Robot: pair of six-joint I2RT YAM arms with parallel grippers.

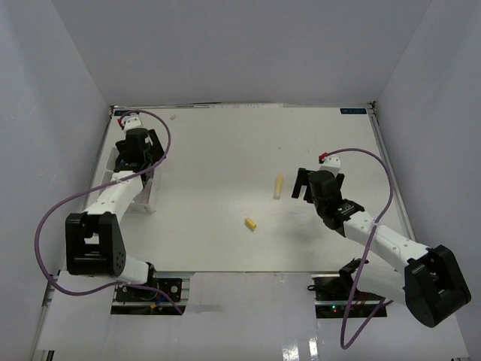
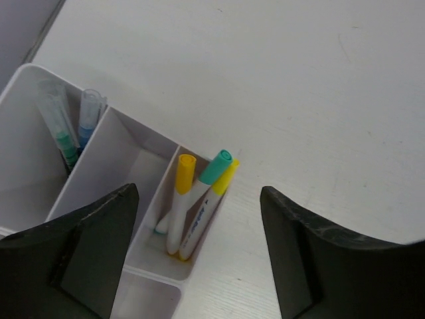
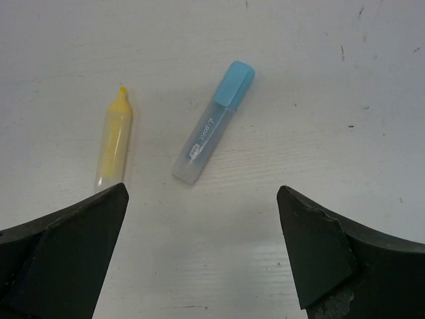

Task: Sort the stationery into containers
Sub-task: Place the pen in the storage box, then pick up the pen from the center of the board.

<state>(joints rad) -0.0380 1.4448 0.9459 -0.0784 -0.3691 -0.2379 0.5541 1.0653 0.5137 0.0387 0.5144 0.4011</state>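
The right pincer (image 3: 202,219), arm stretched forward, faces down, spread wide; just ahead a blue-capped marker (image 3: 214,123) lies slanted on the bench (image 3: 332,80), cap far-right. The left pincer (image 2: 197,226), apart, hangs over the tray (image 2: 126,123).

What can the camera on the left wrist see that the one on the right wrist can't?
Left wrist only: a white divided plastic tray, with yellow-capped markers and a teal-capped marker standing in one compartment and clear pens in another.
Right wrist only: a yellow translucent marker and a clear blue-capped marker lying flat, side by side, not touching.
Both: the white table and dark open fingers at the bottom, the left gripper in one, the right gripper in the other.
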